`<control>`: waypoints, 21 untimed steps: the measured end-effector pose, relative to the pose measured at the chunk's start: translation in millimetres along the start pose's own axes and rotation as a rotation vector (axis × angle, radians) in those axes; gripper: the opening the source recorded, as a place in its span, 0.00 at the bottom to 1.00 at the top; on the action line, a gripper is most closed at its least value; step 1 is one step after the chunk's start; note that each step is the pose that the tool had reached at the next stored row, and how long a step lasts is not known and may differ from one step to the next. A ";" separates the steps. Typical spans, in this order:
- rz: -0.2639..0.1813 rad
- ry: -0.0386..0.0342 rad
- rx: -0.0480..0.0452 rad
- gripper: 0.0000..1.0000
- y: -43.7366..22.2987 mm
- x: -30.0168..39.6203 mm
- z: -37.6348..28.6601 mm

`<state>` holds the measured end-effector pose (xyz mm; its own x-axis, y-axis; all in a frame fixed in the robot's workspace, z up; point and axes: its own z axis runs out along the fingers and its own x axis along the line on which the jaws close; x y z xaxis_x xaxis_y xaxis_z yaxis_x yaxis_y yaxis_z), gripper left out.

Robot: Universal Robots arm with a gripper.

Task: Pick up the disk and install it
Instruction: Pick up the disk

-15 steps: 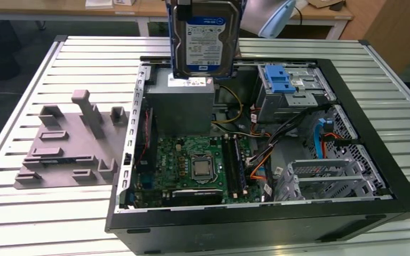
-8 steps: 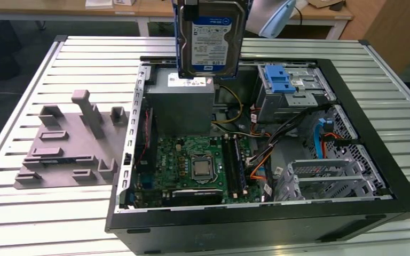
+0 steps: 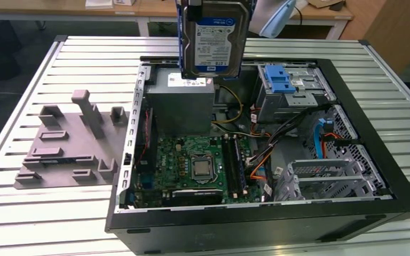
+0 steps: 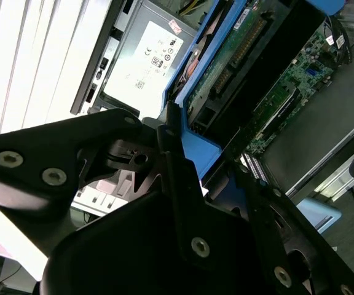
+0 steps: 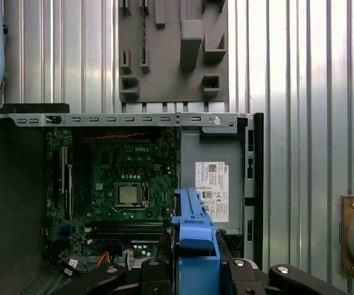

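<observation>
One disk [image 3: 212, 37] hangs upright over the open computer case [image 3: 262, 232] on the slatted desk [image 3: 41, 213], its label facing the exterior view. The first wrist view adds the hand [image 5: 195, 273], clamped on the disk's blue bracket [image 5: 195, 233] above the power supply [image 5: 211, 184] and motherboard [image 5: 128, 184]. The second wrist view shows the disk's green circuit-board side [image 4: 226, 67].

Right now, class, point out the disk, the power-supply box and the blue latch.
disk [image 3: 215, 40], exterior view, on its white-and-blue label.
power-supply box [image 3: 182, 109], exterior view, on its grey side face.
blue latch [image 3: 279, 80], exterior view, on the middle of the blue plastic.
</observation>
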<state>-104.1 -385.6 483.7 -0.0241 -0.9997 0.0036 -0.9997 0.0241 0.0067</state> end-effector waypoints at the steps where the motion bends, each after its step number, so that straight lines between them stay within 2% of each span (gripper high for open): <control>1: 0.000 0.0001 -0.0001 0.36 -0.1 1.3 0.0; 7: 0.000 0.0000 0.0000 0.36 -0.7 12.7 0.1; 12: 0.000 0.0000 0.0000 0.36 -1.1 19.6 0.1; 17: 0.000 0.0000 0.0000 0.36 -2.3 24.0 0.1; 21: 0.000 0.0001 -0.0001 0.36 -5.9 25.4 0.0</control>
<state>-98.8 -411.2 483.7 -0.0241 -0.9997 0.0037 -0.9997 0.0241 0.0067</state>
